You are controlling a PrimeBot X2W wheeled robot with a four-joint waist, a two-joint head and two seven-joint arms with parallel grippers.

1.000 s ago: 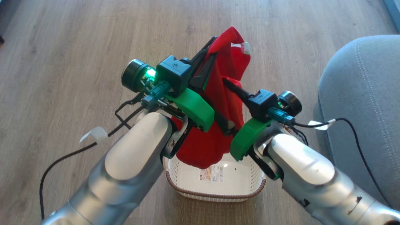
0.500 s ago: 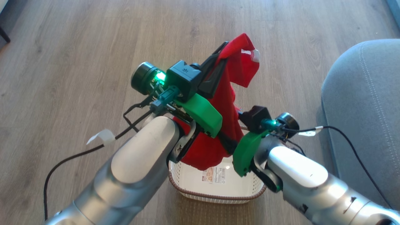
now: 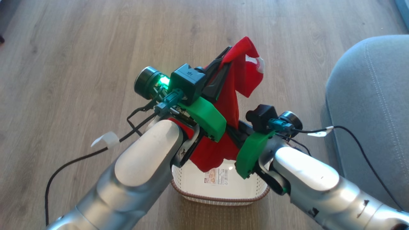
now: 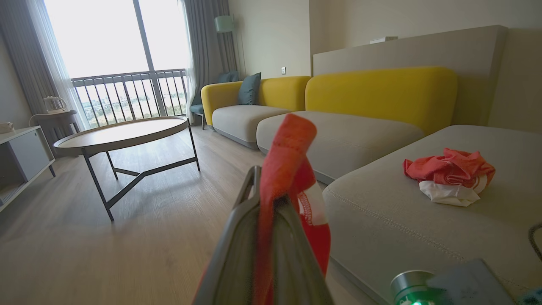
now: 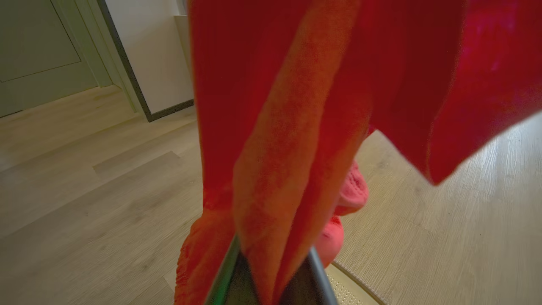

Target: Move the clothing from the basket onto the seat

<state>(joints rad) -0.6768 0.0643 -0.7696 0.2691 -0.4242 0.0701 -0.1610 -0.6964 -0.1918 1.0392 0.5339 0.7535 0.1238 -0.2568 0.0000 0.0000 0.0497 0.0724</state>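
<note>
1. Head view: over wood floor (image 3: pixel 80 48), clothing (image 3: pixel 238 92) is clenched by left gripper (image 3: pixel 227 52) and right gripper (image 3: pixel 237 130) above the basket (image 3: pixel 220 197), beside the seat (image 3: pixel 367 111).
2. Left wrist view: a red heap (image 4: pixel 449 173) is seen on the seat, a round table (image 4: pixel 123 131) farther left.
3. Right wrist view: floor is largely screened by red folds.

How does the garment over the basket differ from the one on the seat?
The hanging garment dangles over the basket, pinched by the left claw and right claw; the crumpled garment lies loose on the seat. The first shows mostly red, the second more white. Both are red and white.
</note>
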